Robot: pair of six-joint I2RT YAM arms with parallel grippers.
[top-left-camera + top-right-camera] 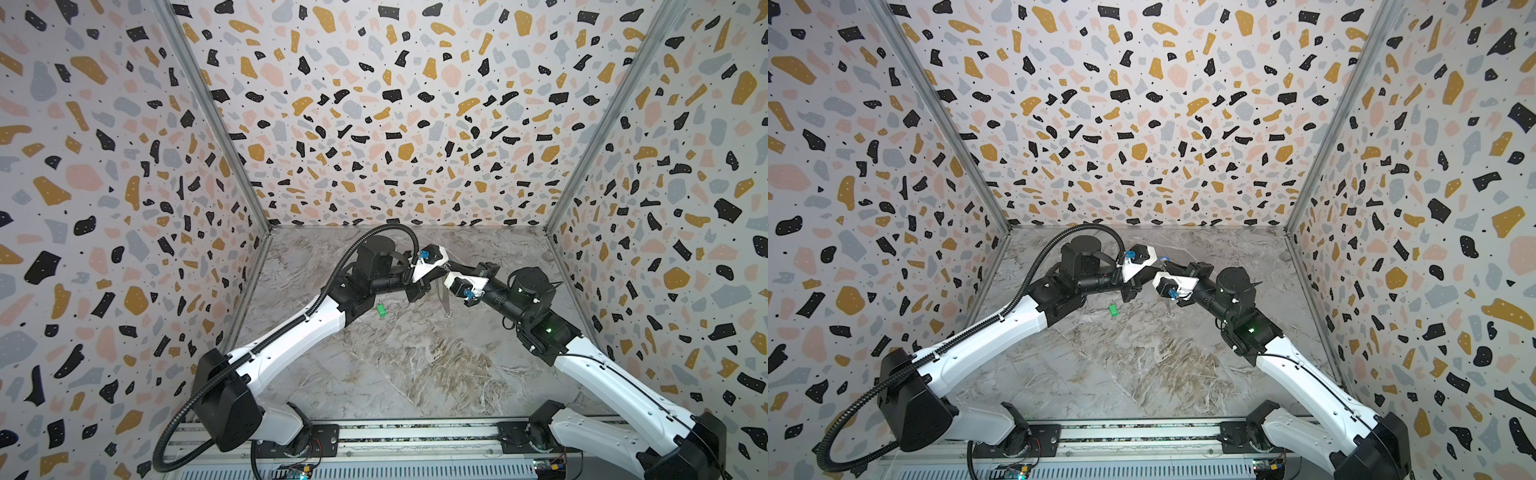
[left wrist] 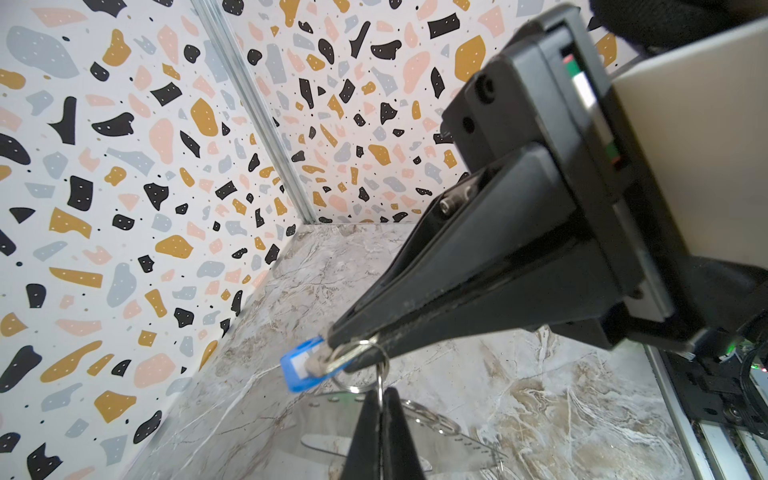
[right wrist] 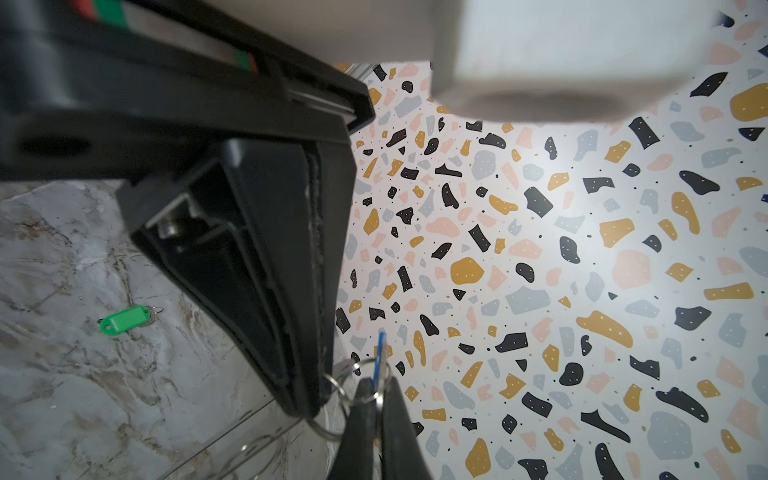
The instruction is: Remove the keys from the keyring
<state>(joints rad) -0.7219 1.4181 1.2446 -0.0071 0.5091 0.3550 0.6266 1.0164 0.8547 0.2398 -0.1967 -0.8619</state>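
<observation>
Keyring (image 1: 446, 298) hangs, long axis pointing down at counter (image 1: 395, 365). Left claw (image 2: 379, 395) pinches its top ring; right claw (image 3: 376, 388) pinches blue tag (image 2: 296, 380). Both reach inward, tips meeting.

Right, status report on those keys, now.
Left gripper shut on wire ring, keyring plate hanging below. Right gripper shut on blue key tag. Green key tag already off, lying on table. Nothing in the way.

I work over a grey-and-brown marble-patterned tabletop (image 1: 415, 365) that fills the lower middle of both top views. Terrazzo-patterned walls (image 1: 395, 104) close me in at the left, right and top of the frame, joined by metal corner strips (image 1: 216, 112).
</observation>
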